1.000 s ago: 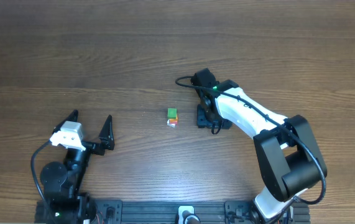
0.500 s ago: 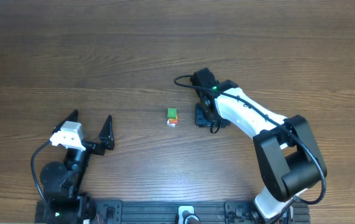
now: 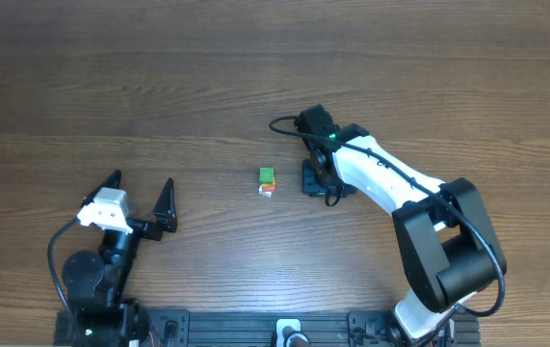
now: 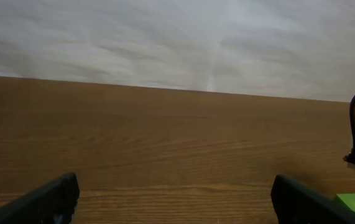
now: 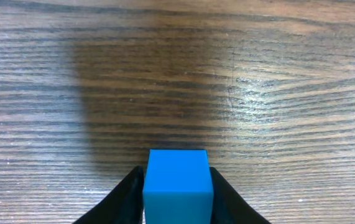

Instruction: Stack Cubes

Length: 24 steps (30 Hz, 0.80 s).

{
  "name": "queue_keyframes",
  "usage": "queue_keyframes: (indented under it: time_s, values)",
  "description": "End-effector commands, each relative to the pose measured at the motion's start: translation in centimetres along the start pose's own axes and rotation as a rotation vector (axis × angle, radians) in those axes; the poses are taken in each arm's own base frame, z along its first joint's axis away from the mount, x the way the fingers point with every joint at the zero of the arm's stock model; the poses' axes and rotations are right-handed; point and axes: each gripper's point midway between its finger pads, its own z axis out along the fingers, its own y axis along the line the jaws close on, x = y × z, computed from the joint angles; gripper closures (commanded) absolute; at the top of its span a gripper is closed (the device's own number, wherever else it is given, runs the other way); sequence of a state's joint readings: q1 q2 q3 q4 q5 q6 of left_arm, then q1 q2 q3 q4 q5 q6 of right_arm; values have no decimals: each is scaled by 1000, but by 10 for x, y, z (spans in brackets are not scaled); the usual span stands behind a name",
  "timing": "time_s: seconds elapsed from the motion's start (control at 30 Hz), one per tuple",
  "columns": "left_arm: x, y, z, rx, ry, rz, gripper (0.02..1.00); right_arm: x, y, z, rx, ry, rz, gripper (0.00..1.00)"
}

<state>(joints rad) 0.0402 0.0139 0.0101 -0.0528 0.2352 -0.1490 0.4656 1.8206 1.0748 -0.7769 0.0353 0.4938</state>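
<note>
blue cube (image 5: pixel 178 183): lift high before crossing

the right gripper (image 3: pixel 319 181) has its fingers (image 5: pixel 130 194) clamped on it, low over the surface (image 3: pixel 255 77), near the green cube (image 3: pixel 268 174). rise clear, centre over green, square the edges, then lower gently. the left gripper (image 3: pixel 141 183) has its fingers spread.

Brown wood-grain table (image 3: pixel 111 77). Small cube stack (image 3: pixel 268 181) stands near its middle. Green cube (image 3: pixel 268 174) on top.
</note>
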Motion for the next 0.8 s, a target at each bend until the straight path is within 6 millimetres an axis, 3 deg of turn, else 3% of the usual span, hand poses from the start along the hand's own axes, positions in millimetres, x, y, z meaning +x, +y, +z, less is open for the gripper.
queue_keyframes:
  time_s: [0.03,0.53,0.7,0.8]
  values:
    - [1,0,0,0,-1,15,18,5,1,6,5,20,-8,717]
    - [1,0,0,0,0,15,18,4,1,3,5,19,-8,844]
    - [1,0,0,0,0,15,20,-4,4,-18,1,5,-7,888]
    - [1,0,0,0,0,15,18,-13,5,-41,5,-16,-6,928]
